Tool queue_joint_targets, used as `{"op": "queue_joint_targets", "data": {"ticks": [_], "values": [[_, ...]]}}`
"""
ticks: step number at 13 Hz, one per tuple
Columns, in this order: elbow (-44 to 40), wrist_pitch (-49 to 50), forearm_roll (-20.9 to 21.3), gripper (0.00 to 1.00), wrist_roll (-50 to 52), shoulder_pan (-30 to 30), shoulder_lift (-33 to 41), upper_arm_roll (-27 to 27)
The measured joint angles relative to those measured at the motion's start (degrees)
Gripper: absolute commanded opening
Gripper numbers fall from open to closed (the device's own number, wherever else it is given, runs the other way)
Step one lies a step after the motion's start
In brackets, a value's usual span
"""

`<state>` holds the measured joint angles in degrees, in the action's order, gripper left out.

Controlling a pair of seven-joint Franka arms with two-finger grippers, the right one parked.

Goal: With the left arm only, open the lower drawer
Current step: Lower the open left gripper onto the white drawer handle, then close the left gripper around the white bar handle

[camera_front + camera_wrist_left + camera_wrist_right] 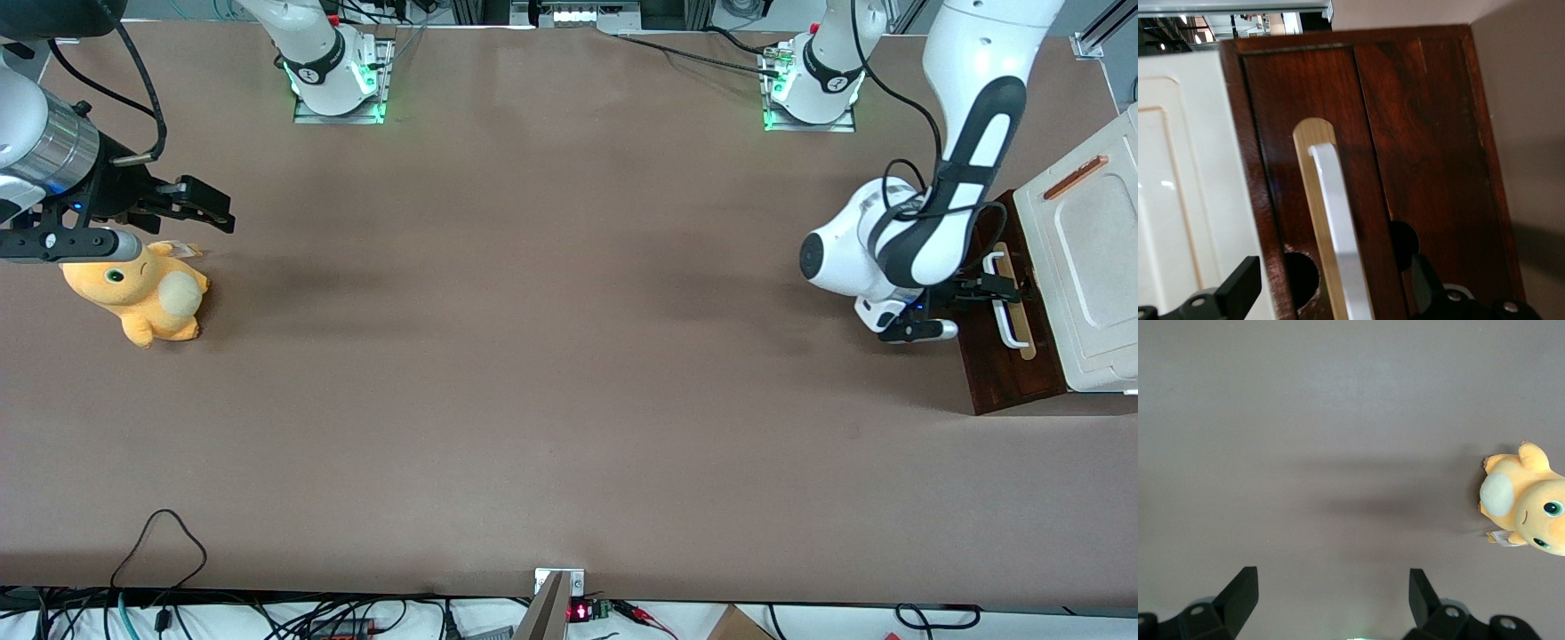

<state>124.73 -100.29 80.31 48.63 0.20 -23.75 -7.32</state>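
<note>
While hanging in front of the cabinet at the working arm's end of the desk [533,373], reaches down with the left arm [969,133] and sets the claw [1000,286] right at the white bar handle [1006,329] of the lower drawer [1005,382]. Keeps nothing in its grip: shows the fingers [1241,290] spread wide in the wrist view, one to either side of the handle [1335,200], with no contact on the bar to be made out.

Places the dark brown drawer front [1278,133] under the cream-white cabinet top [1089,258], facing toward the parked arm's end of the desk, and appears shut, with no pale interior showing. Carries the handle on a pale wood strip [1313,133], long axis running from nearer the front camera to farther from it, parallel to the edge of the cabinet top.

Turns on one relation, then: bar between the open fingers, grip line lying across the bar's length and not along it. Looks well set for closing on the handle about midway along it. Probably calls next for a firm pinch and a straight pull away from the cabinet, toward the parked arm's end of the desk, square to the bar. Risks a slip off the smooth bar if shut too lightly or drawn askew.
</note>
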Motion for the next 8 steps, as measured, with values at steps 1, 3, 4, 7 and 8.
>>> {"op": "queue_joint_targets", "data": {"ticks": [1, 3, 4, 7, 8], "values": [[0.2, 0.0, 0.42, 0.97, 0.8, 0.01, -0.34, 0.08], [1.72, 0.23, 2.57, 0.97, 4.23, -0.16, -0.45, -0.04], [2.8, 0.49, 3.92, 0.97, 6.16, -0.23, -0.52, -0.05], [5.15, 1.97, 6.09, 0.95, 9.54, -0.38, -0.77, -0.1], [5.72, 2.2, 6.46, 0.95, 9.68, -0.4, -0.78, -0.1]]}}
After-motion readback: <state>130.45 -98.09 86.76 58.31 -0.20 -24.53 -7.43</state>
